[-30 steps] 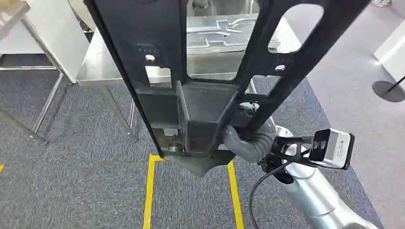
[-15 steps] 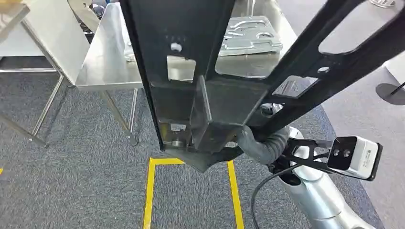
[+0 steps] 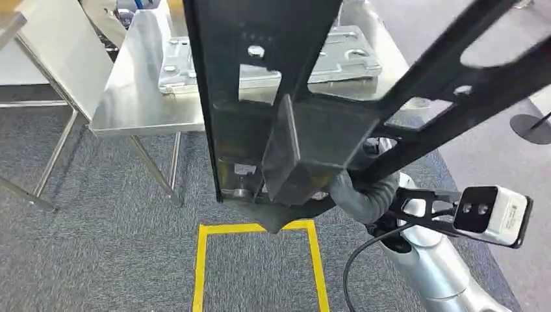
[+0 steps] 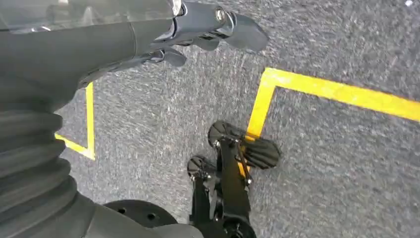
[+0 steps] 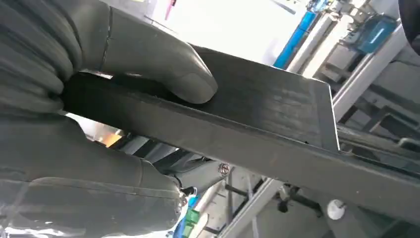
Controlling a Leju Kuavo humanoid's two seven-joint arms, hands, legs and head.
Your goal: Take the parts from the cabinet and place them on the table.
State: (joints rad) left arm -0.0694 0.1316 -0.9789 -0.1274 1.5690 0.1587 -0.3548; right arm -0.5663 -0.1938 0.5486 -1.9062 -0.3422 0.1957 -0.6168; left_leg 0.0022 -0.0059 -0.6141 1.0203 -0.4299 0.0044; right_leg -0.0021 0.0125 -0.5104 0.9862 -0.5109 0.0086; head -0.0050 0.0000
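Observation:
A large black metal frame part with cut-outs and a boxed middle section hangs close in front of the head view. My right hand grips its lower edge from the right. In the right wrist view the thumb presses on the flat black bar and the fingers wrap beneath it. The steel table stands just ahead, with a silver stamped plate lying on it, partly hidden behind the frame. My left hand hangs over the grey carpet, fingers loosely extended and holding nothing.
A yellow tape square marks the carpet below the frame; its line also crosses the left wrist view. A second table with a white panel stands at the left. A dark stanchion base sits at the far right.
The whole picture has shifted: the camera has moved nearer the table, whose top and silver plate now show lower and larger. The black frame stays in my right hand, tilted a bit more rightward.

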